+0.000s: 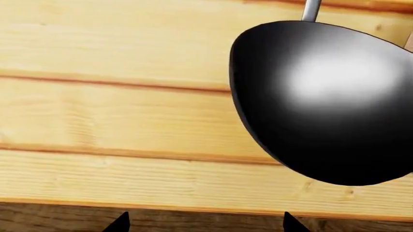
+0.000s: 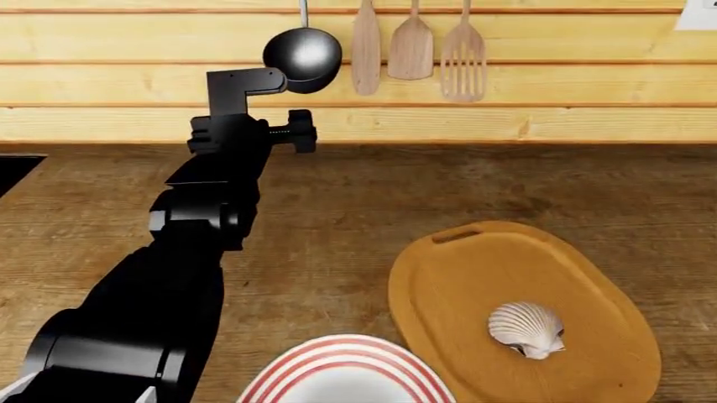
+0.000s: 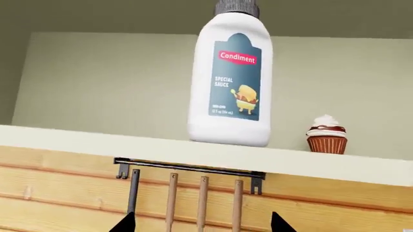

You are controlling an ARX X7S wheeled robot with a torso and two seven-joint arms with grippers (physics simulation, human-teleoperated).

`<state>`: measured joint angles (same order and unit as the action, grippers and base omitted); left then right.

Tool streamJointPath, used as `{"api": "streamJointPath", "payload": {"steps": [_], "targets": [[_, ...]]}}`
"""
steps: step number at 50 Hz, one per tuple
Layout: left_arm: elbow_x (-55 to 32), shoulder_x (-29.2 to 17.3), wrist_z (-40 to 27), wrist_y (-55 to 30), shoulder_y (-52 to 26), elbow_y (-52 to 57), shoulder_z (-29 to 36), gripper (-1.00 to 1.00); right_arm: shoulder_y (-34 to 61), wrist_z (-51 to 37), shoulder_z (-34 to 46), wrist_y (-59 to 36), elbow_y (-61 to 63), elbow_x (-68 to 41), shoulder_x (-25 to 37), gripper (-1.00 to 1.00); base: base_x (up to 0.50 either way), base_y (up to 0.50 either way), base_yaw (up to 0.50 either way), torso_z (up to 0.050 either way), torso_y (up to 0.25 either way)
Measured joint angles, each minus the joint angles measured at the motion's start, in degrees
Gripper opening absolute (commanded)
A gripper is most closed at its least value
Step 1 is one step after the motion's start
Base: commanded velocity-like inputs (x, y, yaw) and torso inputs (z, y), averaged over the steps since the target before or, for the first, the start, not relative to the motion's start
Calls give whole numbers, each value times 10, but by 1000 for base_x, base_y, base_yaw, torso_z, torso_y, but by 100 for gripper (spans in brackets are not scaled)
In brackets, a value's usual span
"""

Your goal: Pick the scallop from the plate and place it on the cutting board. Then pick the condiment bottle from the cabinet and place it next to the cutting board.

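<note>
The scallop (image 2: 526, 329) lies on the orange-tan cutting board (image 2: 448, 285) at the head view's lower right. The striped plate (image 2: 336, 367) shows only its rim at the bottom edge. The white condiment bottle (image 3: 230, 82) with a grey cap stands upright on the cabinet shelf (image 3: 84, 139). My right gripper (image 3: 202, 226) is open, below and short of the bottle, with nothing between its fingertips. My left gripper (image 1: 206, 224) is open and empty, facing the wooden wall beside a black ladle (image 1: 322, 101). The left arm (image 2: 213, 210) reaches over the counter toward the wall.
A cupcake (image 3: 326, 135) sits on the shelf beside the bottle. Under the shelf a rail (image 3: 187, 168) holds hanging utensil handles. The ladle (image 2: 302, 52), wooden spatulas (image 2: 410, 46) and a slotted turner (image 2: 463, 54) hang on the plank wall. A dark opening (image 2: 13, 168) is at the far left.
</note>
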<state>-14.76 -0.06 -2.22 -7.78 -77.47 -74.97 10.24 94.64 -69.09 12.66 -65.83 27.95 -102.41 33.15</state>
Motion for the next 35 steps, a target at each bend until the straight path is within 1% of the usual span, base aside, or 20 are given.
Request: {"api": "streamJointPath", "payload": {"steps": [5, 9, 12, 18, 22, 28, 35], "targets": [[-1, 0, 0, 0, 0, 0, 1, 100, 26, -77, 26, 19, 29, -63, 10, 100, 0, 0, 0, 0, 0], [-1, 0, 0, -1, -1, 0, 2, 100, 58, -120, 65, 56, 55, -101, 25, 100, 0, 0, 0, 0, 0], [-2, 0, 0, -1, -1, 0, 3, 100, 101, -143, 113, 99, 76, -122, 42, 100, 0, 0, 0, 0, 0], [-3, 0, -1, -2, -1, 0, 5, 100, 220, -172, 229, 194, 112, -155, 75, 100, 0, 0, 0, 0, 0], [-4, 0, -1, -2, -1, 0, 6, 100, 281, -184, 275, 226, 124, -169, 87, 100, 0, 0, 0, 0, 0], [-4, 0, -1, -2, -1, 0, 6, 100, 336, -196, 299, 228, 125, -183, 94, 100, 0, 0, 0, 0, 0], [-2, 0, 0, -2, -1, 0, 3, 100, 370, -202, 287, 195, 98, -188, 81, 100, 0, 0, 0, 0, 0]]}}
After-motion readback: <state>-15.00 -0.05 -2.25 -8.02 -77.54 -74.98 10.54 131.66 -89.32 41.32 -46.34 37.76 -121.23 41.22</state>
